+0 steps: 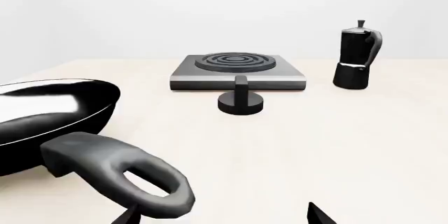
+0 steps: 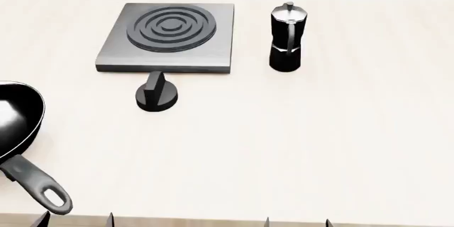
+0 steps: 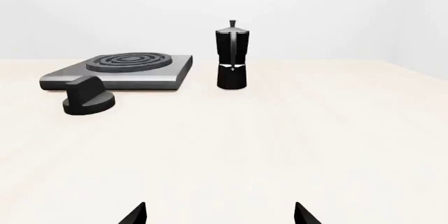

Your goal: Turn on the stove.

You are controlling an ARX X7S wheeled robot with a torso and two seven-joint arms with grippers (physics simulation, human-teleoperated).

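left wrist view: stove (image 1: 238, 69) dead ahead across the pale table (image 1: 336, 145), grey plate with dark rings, well apart from the left gripper (image 1: 224, 214). knob (image 1: 241, 98) just in front of the plate's near edge, fin seen edge-on, so its long axis runs straight toward this camera. only two dark fingertips (image 1: 318, 216) poking in at the frame edge, spread wide with nothing between, so released. frying pan (image 1: 49, 114) close by, handle (image 1: 123, 174) reaching almost to the fingertips. moka pot (image 1: 358, 56) upright beside the plate.

head view: stove (image 2: 169, 38) at the far side, left of centre; knob (image 2: 157, 93) just before its near edge, not clearly touching. fin pointing roughly away from the robot, tilted slightly. left gripper (image 2: 76, 220) and right gripper (image 2: 296, 221) showing only as tips at the near edge, both well apart from the knob. knob off to the left of middle, so likely nearer the left arm, though the pan's handle (image 2: 39, 187) lies close to that arm's path. moka pot (image 2: 287, 38) right of the plate.

right wrist view: stove (image 3: 119, 70) and knob (image 3: 88, 98) far ahead and off to one side, fin seen at an angle. right gripper (image 3: 219, 216) tips wide apart, holding nothing. moka pot (image 3: 231, 56) nearly straight ahead.
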